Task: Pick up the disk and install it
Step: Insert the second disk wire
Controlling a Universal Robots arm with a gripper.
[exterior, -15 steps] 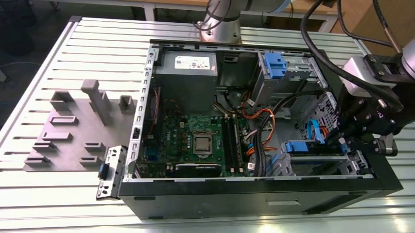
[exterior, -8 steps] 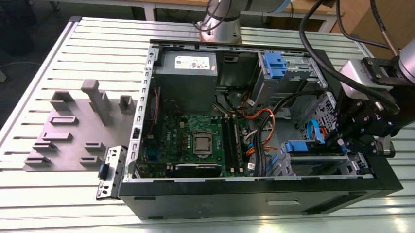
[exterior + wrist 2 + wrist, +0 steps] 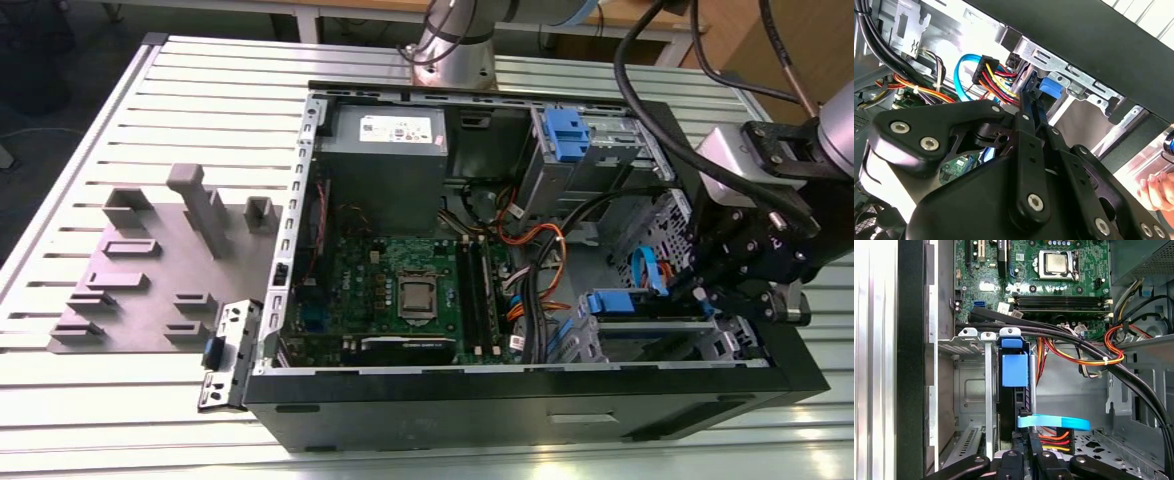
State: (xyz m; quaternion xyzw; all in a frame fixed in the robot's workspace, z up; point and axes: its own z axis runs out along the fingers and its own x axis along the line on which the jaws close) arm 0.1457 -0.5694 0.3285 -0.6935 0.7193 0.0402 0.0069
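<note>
Arm (image 3: 467, 40) enters from the far edge in the exterior view; wrist hangs at that view's right. Gripper (image 3: 727, 290) points downward; black linkages (image 3: 1029, 165) close together in the second wrist view. Jaws' state not discernible.

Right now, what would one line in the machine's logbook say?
end effector: inside open computer case | disk: on edge in drive cage | grip: unclear

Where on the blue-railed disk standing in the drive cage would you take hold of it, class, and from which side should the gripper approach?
Grip the disk by its exposed blue-capped edge, probably coming from the case's open side, along its length. It stands on edge in the drive cage, with metal walls flanking its faces, so only that narrow edge looks reachable. The gripper sits in line with that edge.
</note>
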